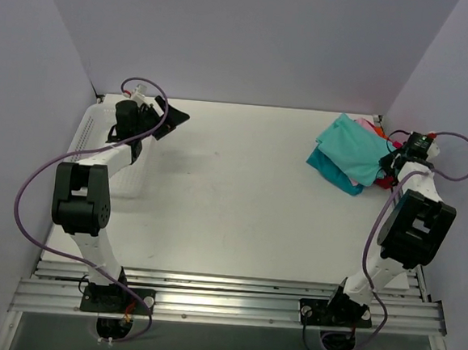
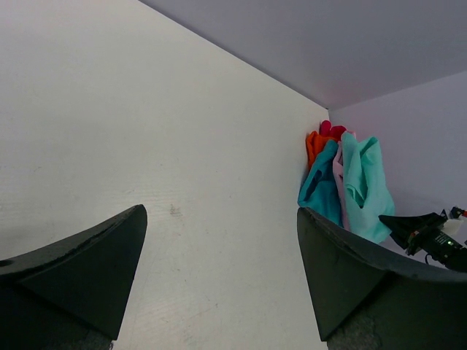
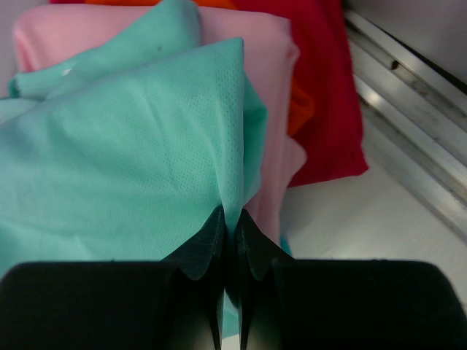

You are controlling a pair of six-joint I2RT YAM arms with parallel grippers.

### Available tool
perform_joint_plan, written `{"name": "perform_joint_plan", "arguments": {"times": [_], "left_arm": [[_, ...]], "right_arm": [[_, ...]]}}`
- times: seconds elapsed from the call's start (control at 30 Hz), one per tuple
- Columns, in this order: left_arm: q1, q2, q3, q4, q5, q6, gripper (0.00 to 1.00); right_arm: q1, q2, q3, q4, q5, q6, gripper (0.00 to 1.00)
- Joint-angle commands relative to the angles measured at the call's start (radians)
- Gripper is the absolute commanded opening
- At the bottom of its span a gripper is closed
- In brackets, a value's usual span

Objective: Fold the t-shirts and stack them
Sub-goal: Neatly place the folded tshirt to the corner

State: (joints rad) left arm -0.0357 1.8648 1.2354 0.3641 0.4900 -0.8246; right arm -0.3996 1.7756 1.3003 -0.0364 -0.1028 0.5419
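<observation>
Right gripper [image 3: 229,222]: fingers pressed together, pinching a fold of the teal-green t-shirt [image 3: 131,153], which lay atop the folded stack [image 1: 335,173] at the far right of the table [image 1: 232,199]. Left gripper [image 2: 220,215]: fingers spread wide, empty.

A white plastic mesh basket [image 1: 89,131] sits at the far left of the counter [image 1: 231,207], its long side along the pale side wall [image 1: 30,86]. Ribbed aluminium rails [image 1: 233,292] run across the near edge — another stretch borders the right side.
</observation>
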Motion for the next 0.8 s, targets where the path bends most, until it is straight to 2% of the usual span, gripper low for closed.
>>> {"name": "perform_joint_plan", "arguments": {"times": [0.0,0.1,0.13,0.17,0.2,0.23,0.3,0.33,0.5,0.57,0.77], "left_arm": [[-0.001,0.005,0.001,0.064,0.030,0.001,0.92],[-0.001,0.013,0.006,0.065,0.035,-0.001,0.92],[-0.001,0.014,0.007,0.067,0.038,-0.002,0.92],[-0.001,0.014,0.006,0.065,0.038,-0.002,0.92],[-0.001,0.011,0.006,0.065,0.036,-0.002,0.92],[-0.003,0.010,0.004,0.065,0.038,-0.001,0.92],[-0.003,0.004,0.003,0.067,0.036,-0.001,0.92],[-0.003,0.002,-0.001,0.068,0.036,-0.001,0.92],[-0.001,-0.007,-0.007,0.068,0.035,-0.001,0.92],[-0.003,-0.010,-0.010,0.072,0.035,0.001,0.92],[-0.015,-0.015,-0.008,0.070,0.024,0.010,0.92]], "right_arm": [[-0.059,0.030,-0.029,0.070,-0.015,0.033,0.00],[-0.068,0.042,-0.024,0.066,0.000,0.033,0.00],[-0.070,0.045,-0.016,0.060,0.000,0.033,0.03],[-0.070,0.047,-0.012,0.050,0.002,0.032,0.14],[-0.070,0.044,-0.009,0.049,0.000,0.029,0.31],[-0.070,0.041,-0.012,0.052,-0.001,0.030,0.64],[-0.068,0.027,-0.010,0.050,0.000,0.033,0.91],[-0.065,0.022,-0.007,0.049,0.005,0.033,1.00],[-0.032,-0.034,0.005,0.006,0.043,0.023,1.00],[0.017,-0.082,-0.010,-0.016,0.111,0.015,1.00],[0.194,-0.365,-0.116,-0.030,0.248,0.020,1.00]]}}
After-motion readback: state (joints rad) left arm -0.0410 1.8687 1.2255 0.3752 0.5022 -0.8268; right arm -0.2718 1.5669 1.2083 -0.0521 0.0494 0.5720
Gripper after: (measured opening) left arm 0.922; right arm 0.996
